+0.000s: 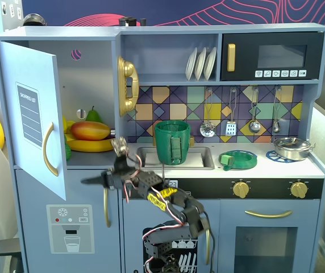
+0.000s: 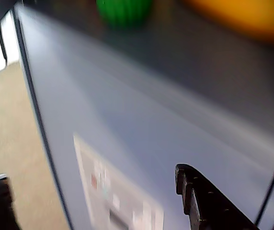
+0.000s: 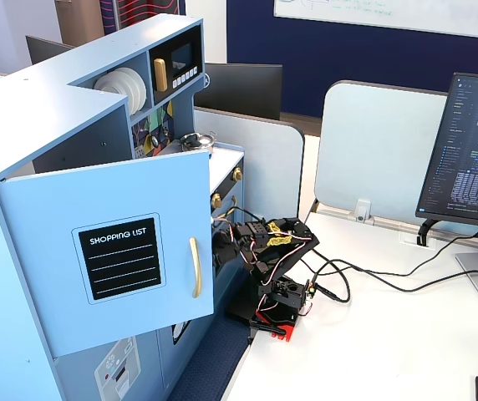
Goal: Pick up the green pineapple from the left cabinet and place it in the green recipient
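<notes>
- The black two-finger tool [image 1: 87, 181] hangs in front of the toy kitchen's lower front, just below the open compartment's floor and beside the swung-out door's lower edge, in a fixed view; it grips nothing.
- In the wrist view one toothed black finger [image 2: 199, 201] rises from the bottom edge and a second dark piece shows at the lower left corner, with a broad stretch of panel between them, so the tool stands wide.
- Behind it the arm, with yellow tags and red-and-white wires [image 1: 168, 202], bends down to its base on the white bench [image 3: 406, 351], seen in both fixed views.
- The left cabinet [image 1: 86, 74], a blue-grey compartment, stands open; its tall door [image 1: 32, 114] with a curved gold handle and a dark "Shopping List" sticker is swung outward.
- The green pineapple [image 2: 124, 9], a small dark green ribbed plastic toy, sits on the cabinet floor at the wrist view's top edge, only its lower part showing and blurred; in a fixed view the door hides nearly all of it.
- Beside it on that shelf lie a red-and-orange toy mango [image 1: 90, 130] and a yellow banana [image 1: 91, 145], with a pale green pear [image 1: 93, 115] behind.
- The green recipient [image 1: 172, 142], a tall dark green plastic pot with a rolled rim and strap handle, stands upright in the sink [image 1: 199, 159], well right of the cabinet.
- A flat round green-and-blue dish [image 1: 238, 159] lies on the counter further right.
</notes>
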You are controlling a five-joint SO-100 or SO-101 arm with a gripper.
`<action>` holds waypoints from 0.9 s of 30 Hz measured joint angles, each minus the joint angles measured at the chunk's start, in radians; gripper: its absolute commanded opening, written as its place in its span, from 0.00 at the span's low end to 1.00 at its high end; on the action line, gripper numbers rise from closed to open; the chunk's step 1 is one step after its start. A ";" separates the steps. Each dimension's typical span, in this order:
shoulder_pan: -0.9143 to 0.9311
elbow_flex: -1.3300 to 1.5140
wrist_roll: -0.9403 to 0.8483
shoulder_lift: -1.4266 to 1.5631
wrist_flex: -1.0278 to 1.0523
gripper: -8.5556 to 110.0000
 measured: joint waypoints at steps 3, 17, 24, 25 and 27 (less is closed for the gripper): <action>0.003 -0.104 -0.018 -0.092 -0.031 0.51; 0.026 -0.327 -0.044 -0.469 -0.298 0.54; 0.026 -0.460 -0.046 -0.649 -0.353 0.55; 0.026 -0.482 -0.051 -0.673 -0.353 0.55; 0.026 -0.523 -0.058 -0.718 -0.354 0.55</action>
